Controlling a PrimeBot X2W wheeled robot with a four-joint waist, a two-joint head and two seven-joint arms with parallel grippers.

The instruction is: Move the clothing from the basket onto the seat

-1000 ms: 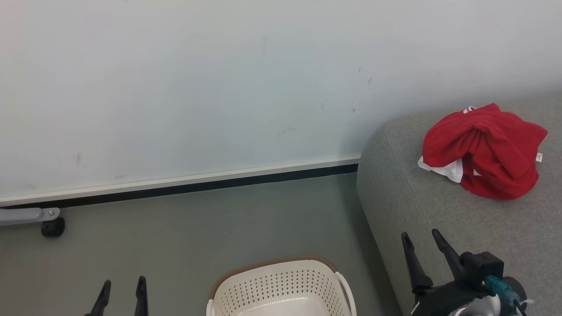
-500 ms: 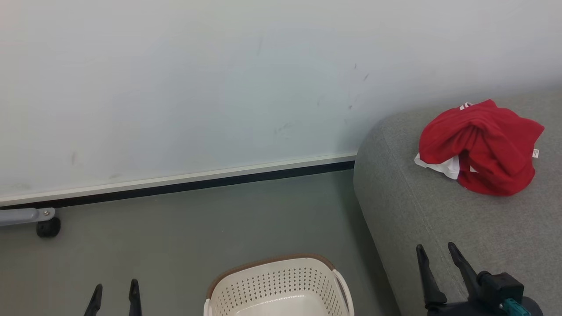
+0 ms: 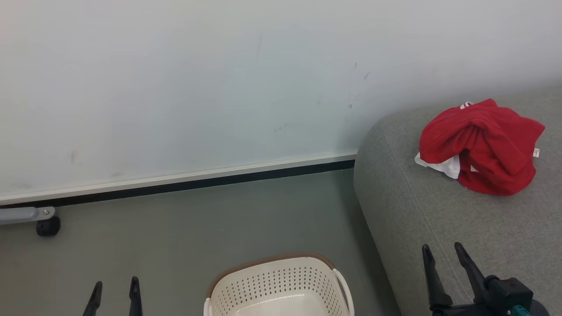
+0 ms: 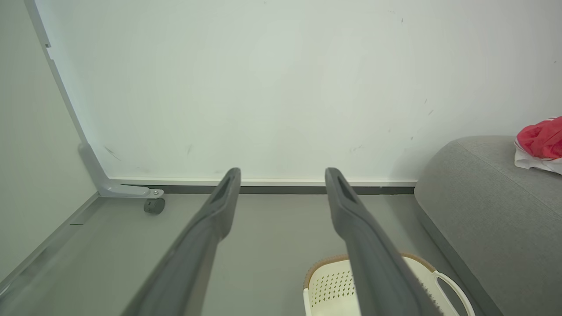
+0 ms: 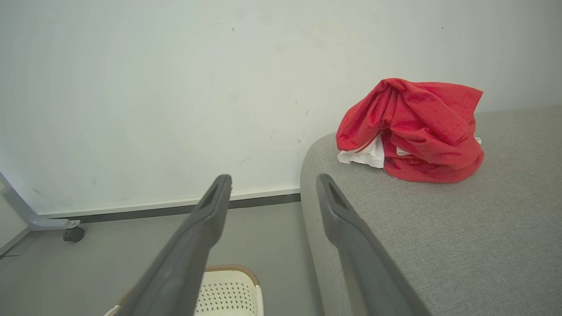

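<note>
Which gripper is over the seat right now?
The right gripper, open and empty, its fingers above the grey seat that holds the red clothing. The left gripper hangs over the floor, left of the basket.

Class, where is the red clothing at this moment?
In the head view, the clothing lies bunched at the right on the seat, near the wall.

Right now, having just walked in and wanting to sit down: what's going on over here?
A two-armed robot is shifting laundry. The red clothing with white trim lies in a heap on the grey sofa seat, touched by nothing. The cream laundry basket stands on the floor beside the sofa, and the part of its inside that shows holds nothing. The left pincer and right pincer are both open and empty.
</note>
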